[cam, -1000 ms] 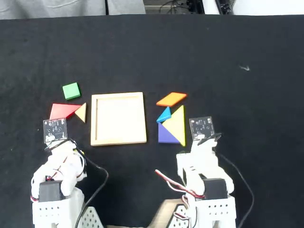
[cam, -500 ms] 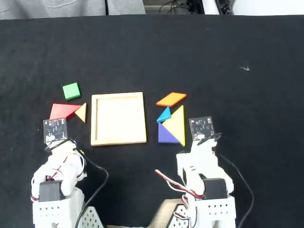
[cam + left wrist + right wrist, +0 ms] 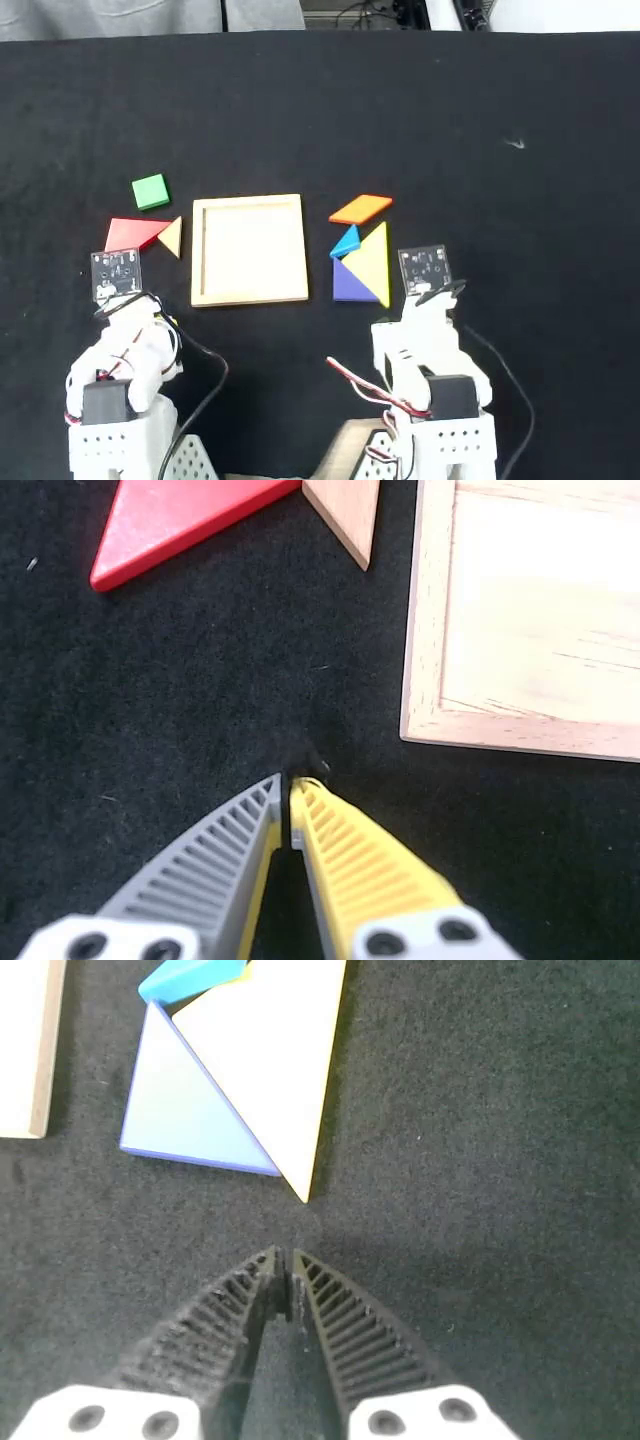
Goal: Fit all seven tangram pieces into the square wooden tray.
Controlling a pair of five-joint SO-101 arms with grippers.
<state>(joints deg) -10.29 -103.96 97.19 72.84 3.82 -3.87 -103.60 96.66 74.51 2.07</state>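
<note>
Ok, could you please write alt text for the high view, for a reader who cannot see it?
An empty square wooden tray lies on a black table between two groups of pieces: green square, red triangle and tan triangle by the left arm; orange parallelogram, blue triangle, yellow triangle and purple triangle by the right arm.

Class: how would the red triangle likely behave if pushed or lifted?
The red triangle looks flat and rigid, so it probably slides without rolling. Its thin edge, lying flush on the black tabletop, may be awkward to pinch.
</note>
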